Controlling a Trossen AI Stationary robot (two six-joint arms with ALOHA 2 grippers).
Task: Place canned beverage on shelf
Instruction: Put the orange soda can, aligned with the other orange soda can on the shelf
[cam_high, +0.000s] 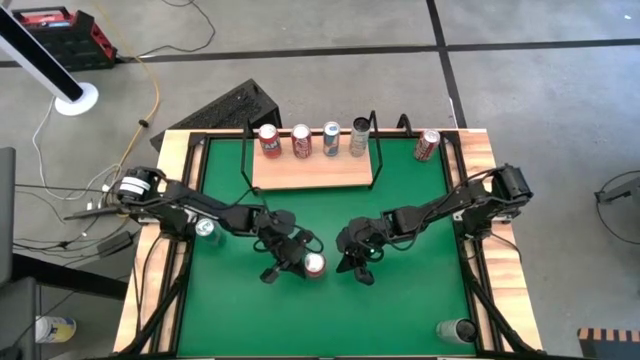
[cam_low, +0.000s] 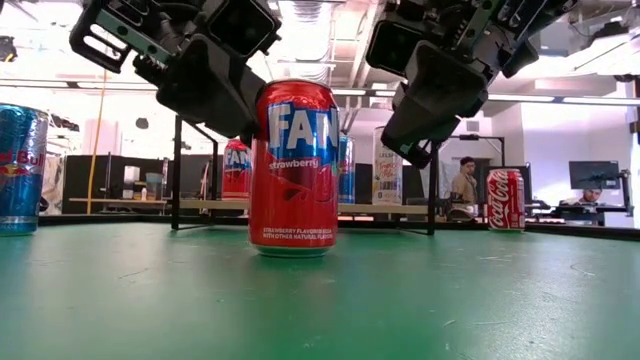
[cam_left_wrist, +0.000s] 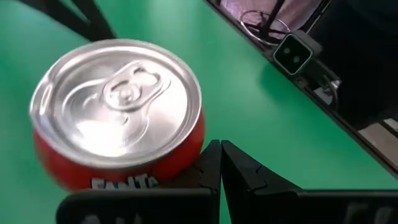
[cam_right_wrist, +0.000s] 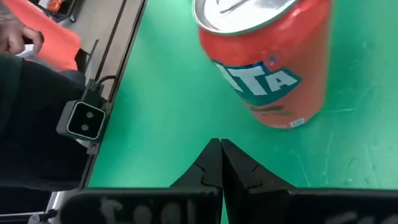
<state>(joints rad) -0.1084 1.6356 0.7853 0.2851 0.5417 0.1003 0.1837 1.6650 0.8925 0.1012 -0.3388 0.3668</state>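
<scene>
Red Fanta can (cam_high: 314, 264), upright with long axis vertical and tab uppermost, is stood mid-table on the green table (cam_high: 400, 320), flanked by the left gripper (cam_high: 281, 270) and right gripper (cam_high: 357, 266), both closed and empty, the shelf (cam_high: 312, 172) beyond carrying 4 cans.
</scene>
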